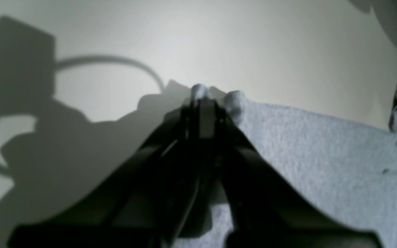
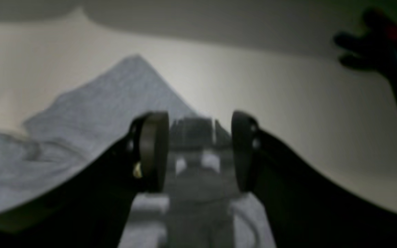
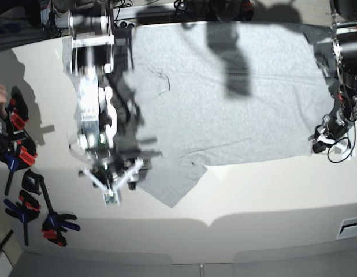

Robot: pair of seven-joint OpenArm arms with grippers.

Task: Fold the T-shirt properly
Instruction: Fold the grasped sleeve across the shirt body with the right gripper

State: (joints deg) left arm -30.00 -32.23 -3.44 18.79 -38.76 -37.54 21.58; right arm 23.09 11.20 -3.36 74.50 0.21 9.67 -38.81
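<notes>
The large light heather-grey cotton T-shirt [image 3: 236, 98] is lying spread flat, its long axis running between the arms; the left gripper [image 1: 205, 98] is apparently pinching its corner edge, while the right gripper [image 2: 200, 151] is hovering over its pointed sleeve, jaws apart.

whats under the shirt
The white table shows at the near side and ends of the shirt, which lies spread flat on it. Whatever lies beneath the cloth is covered.

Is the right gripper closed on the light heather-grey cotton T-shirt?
No: in the right wrist view the right gripper is open, its round pads apart, with the T-shirt lying beneath and beyond it.
</notes>
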